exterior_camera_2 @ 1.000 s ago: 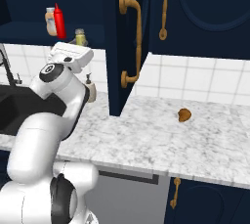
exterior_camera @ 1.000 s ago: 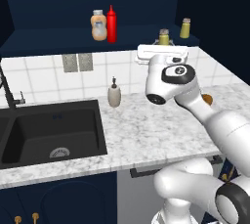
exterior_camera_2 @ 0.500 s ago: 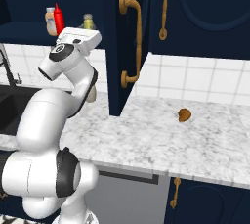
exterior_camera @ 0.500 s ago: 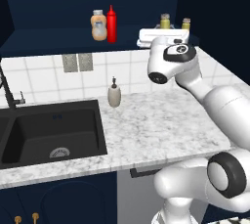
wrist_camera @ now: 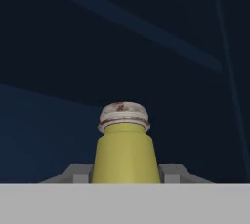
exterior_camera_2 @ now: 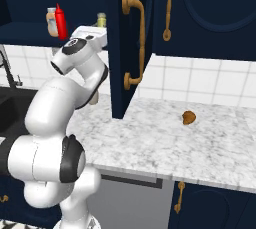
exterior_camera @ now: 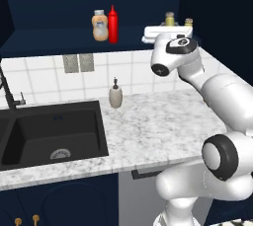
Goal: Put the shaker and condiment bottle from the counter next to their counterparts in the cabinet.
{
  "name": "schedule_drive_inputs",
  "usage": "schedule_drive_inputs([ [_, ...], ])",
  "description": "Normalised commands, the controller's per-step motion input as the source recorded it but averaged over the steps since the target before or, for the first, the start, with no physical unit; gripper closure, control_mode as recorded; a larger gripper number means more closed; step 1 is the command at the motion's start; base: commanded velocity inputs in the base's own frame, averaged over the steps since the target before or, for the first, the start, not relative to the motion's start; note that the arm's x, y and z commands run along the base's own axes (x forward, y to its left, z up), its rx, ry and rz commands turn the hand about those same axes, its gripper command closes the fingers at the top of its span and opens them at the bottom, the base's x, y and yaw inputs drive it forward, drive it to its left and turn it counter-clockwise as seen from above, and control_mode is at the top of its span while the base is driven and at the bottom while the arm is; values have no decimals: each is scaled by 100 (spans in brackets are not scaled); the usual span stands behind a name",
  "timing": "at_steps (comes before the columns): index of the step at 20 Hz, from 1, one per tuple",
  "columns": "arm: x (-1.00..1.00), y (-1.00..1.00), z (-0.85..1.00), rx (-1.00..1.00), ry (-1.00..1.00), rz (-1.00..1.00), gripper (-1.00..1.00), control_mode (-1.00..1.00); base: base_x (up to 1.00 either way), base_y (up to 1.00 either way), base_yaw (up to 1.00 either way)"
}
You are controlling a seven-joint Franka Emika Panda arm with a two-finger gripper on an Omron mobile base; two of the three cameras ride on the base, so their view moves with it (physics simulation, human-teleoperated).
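Shaker (exterior_camera: 169, 18) at the cabinet (exterior_camera: 49, 3) recess, one item shelved — the last release is left.
Condiment bottle (exterior_camera: 113, 24) stands on the shelf just beside the orange-beige bottle (exterior_camera: 100, 25), so that half looks done. The gripper (wrist_camera: 125, 174) is clamped narrowly on the olive-yellow shaker, held upright at shelf height on the right, near the pale yellow shaker (exterior_camera: 188, 21) — whether its base touches the shelf I cannot tell. Setting it down and letting go remain.

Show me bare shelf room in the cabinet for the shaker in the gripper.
Bare shelf runs between the condiment bottle and the gripper holding the shaker, and left of the orange-beige bottle. Crowded at the right end, by the grey-capped shaker.
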Motion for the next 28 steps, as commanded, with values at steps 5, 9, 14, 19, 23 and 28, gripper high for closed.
schedule_drive_inputs([
  [5,15,-26,0,0,4,-5,100,-100,0,0,0],
  [9,0,-24,0,0,4,-1,100,-100,0,0,0],
  [14,0,-17,-4,0,2,0,100,-100,0,0,0],
  [19,11,-1,-23,0,0,0,100,-100,0,0,0],
  [23,15,0,-34,0,0,0,100,-100,0,0,0],
  [28,24,0,-5,0,0,0,100,-100,0,0,0],
])
